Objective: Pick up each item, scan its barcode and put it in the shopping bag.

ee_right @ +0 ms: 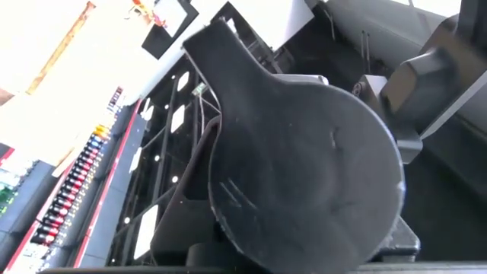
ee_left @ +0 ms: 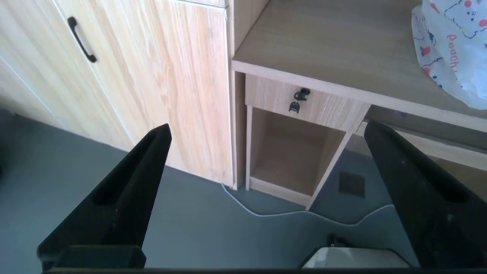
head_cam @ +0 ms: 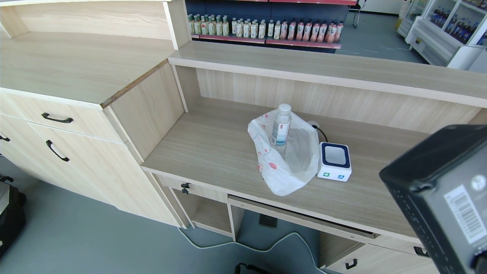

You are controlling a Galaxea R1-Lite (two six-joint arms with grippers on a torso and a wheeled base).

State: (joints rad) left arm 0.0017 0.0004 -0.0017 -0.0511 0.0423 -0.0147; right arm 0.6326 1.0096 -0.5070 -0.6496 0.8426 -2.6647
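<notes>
At the centre of the head view lay a long light-wood surface [head_cam: 213, 152], recessed under a raised wooden ledge [head_cam: 323, 68]. To its left stood a taller light-wood cabinet [head_cam: 87, 160] with black handles. Behind the ledge ran a store shelf of bottled drinks [head_cam: 266, 28]. At the lower right edge sat the black box-shaped head of a barcode scanner held by the right tool [head_cam: 441, 190], close to the camera.

Near the middle of the surface stood a white plastic shopping bag with red prints [head_cam: 283, 171], its mouth open upward. A clear plastic bottle with a white cap and label [head_cam: 280, 127] stood upright inside the bag. Just beside the bag, on its right, rested a small white box scanner with a dark blue frame on top [head_cam: 335, 161]. A thin black cable [head_cam: 322, 133] ran behind it toward the back wall.

The left tool [ee_left: 266, 133] hung released, its two black fingers [ee_left: 114, 205] spread wide. It was held over the grey floor [ee_left: 205, 198] in front of the surface's left end, with nothing between them. The right tool [ee_right: 304, 167] was clenched around the black scanner.
</notes>
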